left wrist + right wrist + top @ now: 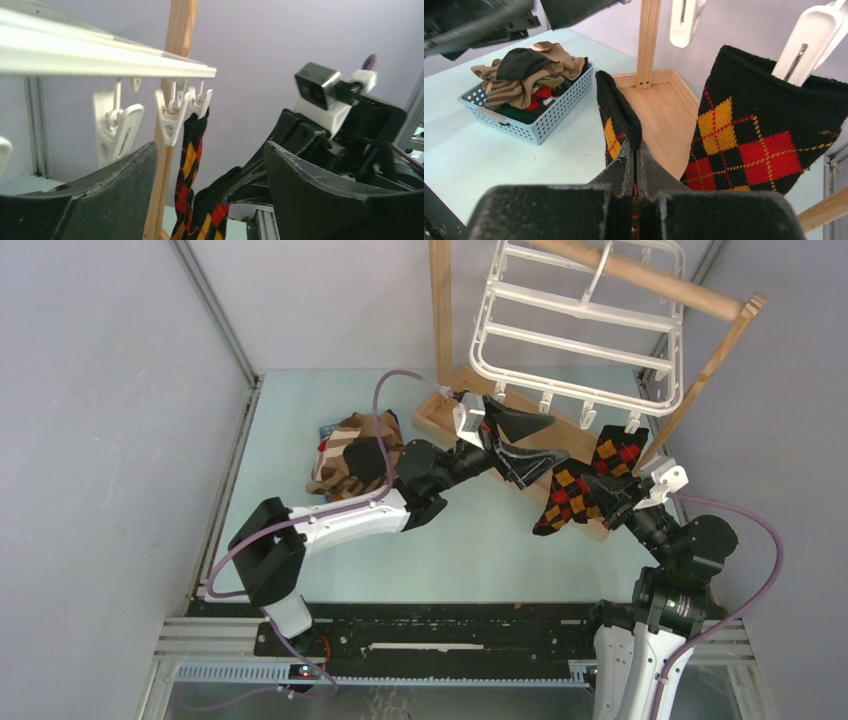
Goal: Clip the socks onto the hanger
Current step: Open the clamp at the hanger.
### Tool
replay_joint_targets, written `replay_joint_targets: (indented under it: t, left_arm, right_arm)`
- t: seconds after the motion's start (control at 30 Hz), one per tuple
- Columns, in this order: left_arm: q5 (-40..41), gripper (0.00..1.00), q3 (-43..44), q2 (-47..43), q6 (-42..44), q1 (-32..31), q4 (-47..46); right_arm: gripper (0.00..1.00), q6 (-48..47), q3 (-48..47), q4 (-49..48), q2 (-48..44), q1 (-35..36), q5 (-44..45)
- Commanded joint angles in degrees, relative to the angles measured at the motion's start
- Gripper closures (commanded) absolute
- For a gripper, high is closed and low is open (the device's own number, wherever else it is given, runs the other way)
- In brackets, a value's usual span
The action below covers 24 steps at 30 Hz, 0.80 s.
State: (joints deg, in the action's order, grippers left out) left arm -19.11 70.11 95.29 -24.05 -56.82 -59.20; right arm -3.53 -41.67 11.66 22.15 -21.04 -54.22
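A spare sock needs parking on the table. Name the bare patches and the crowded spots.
Bare table in front, between left arm, hanging socks and near rail; more beyond the blue basket, by the back wall. Crowded under the hanger: left pincer, right pincer gripping an argyle sock, wooden stand's base.

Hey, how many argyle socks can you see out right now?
2. One argyle sock hangs from a white clip; the other argyle sock is pinched in the right gripper beside it. The pile in the blue basket may hide more.
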Motion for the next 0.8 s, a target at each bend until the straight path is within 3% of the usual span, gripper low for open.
replay_joint_targets:
  t: [0.0, 0.37, 0.77]
  left_arm:
    - [4.57, 0.2, -0.12, 1.85, 0.53, 0.3, -4.87]
    - [6.82, 0.23, 4.3, 8.42, -1.08, 0.97, -12.45]
    - [4.71, 0.26, 12.52, 13.72, -4.75, 1.62, -13.67]
  right_arm:
    - [1.0, 0.72, 0.04, -1.71, 0.35, -0.5, 1.14]
    - [1.0, 0.5, 0.1, -1.11, 1.09, -0.5, 2.71]
    - [1.0, 0.63, 0.69, -1.94, 1.46, -0.58, 3.24]
